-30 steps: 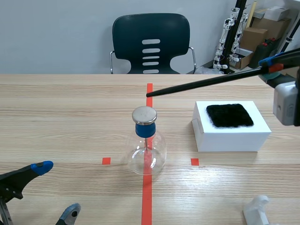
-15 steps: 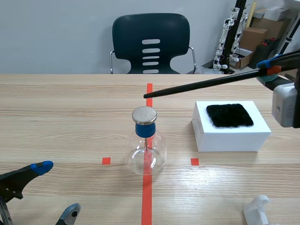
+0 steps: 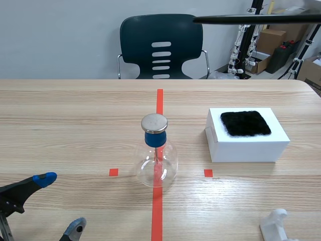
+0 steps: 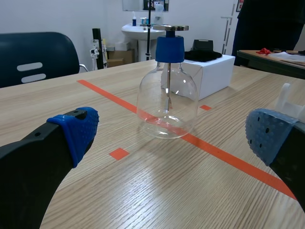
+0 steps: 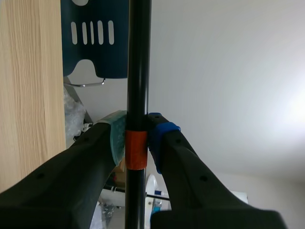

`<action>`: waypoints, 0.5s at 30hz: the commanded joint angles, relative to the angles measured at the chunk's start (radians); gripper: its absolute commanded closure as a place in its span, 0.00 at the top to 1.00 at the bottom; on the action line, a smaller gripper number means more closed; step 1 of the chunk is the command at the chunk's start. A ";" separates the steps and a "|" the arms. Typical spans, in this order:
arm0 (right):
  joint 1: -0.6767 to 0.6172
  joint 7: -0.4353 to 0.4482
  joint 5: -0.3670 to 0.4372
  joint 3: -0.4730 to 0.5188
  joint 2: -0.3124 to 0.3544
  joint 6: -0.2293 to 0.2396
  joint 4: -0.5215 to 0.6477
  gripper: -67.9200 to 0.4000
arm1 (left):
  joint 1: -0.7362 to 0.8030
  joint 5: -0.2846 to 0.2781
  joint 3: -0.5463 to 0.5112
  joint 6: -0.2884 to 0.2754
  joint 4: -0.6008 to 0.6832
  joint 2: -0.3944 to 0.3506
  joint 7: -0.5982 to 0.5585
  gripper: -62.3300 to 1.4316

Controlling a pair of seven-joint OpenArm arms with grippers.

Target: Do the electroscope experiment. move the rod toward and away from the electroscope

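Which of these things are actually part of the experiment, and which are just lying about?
In the job:
black rod, clamped in the right gripper
electroscope flask
probably the black cloth on the white box

Lying about:
white plastic piece
chair
left gripper, open, holding nothing

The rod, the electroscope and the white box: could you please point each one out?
rod (image 3: 256, 19), scene view, middle of its black shaft.
electroscope (image 3: 154, 123), scene view, its metal top disc.
white box (image 3: 248, 150), scene view, its front wall.
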 commanded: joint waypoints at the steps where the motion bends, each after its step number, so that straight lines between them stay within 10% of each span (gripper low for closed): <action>1: 0.020 0.040 0.007 0.037 -0.026 0.013 -0.040 0.02 | -0.005 -0.006 0.001 -0.001 0.010 0.002 -0.018 1.00; 15: -0.031 0.270 -0.042 0.178 -0.136 0.027 -0.297 0.02 | -0.005 -0.006 0.001 -0.001 0.010 0.002 -0.018 1.00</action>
